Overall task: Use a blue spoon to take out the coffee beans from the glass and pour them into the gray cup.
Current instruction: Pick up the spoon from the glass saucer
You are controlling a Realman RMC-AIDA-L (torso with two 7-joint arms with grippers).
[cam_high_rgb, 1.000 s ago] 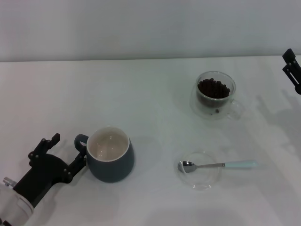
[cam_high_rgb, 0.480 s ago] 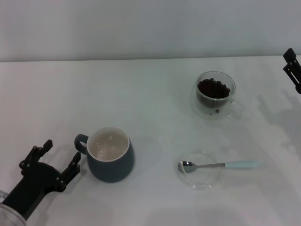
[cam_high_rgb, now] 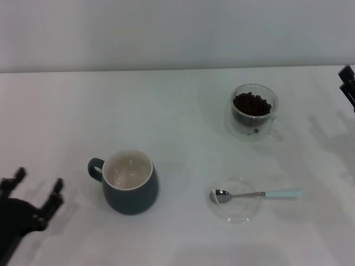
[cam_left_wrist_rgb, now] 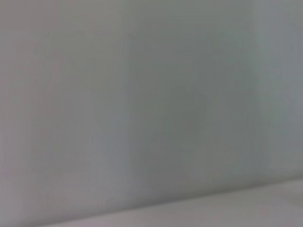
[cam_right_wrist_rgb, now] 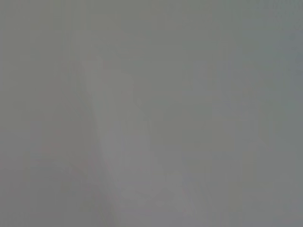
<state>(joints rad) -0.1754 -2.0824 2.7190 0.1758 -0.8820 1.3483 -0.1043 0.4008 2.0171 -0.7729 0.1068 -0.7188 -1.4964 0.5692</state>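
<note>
In the head view the gray cup [cam_high_rgb: 130,181] stands at the front left, empty, with its handle to the left. The glass [cam_high_rgb: 254,112] stands at the back right with coffee beans [cam_high_rgb: 252,104] inside. The blue spoon [cam_high_rgb: 258,194] lies with its silver bowl on a clear saucer [cam_high_rgb: 236,200] and its pale handle pointing right. My left gripper [cam_high_rgb: 37,184] is open and empty at the front left edge, apart from the cup. My right gripper [cam_high_rgb: 348,86] shows only as a dark tip at the right edge. The right wrist view shows only plain grey surface; the left also shows a strip of white table below the wall.
The white table [cam_high_rgb: 177,138] runs back to a pale wall. The saucer sits in front of the glass and to the right of the cup.
My left gripper has drawn back from the cup's handle, toward the front left corner. My right gripper has slipped slightly further out at the right edge. Cup, glass and spoon have not moved.
</note>
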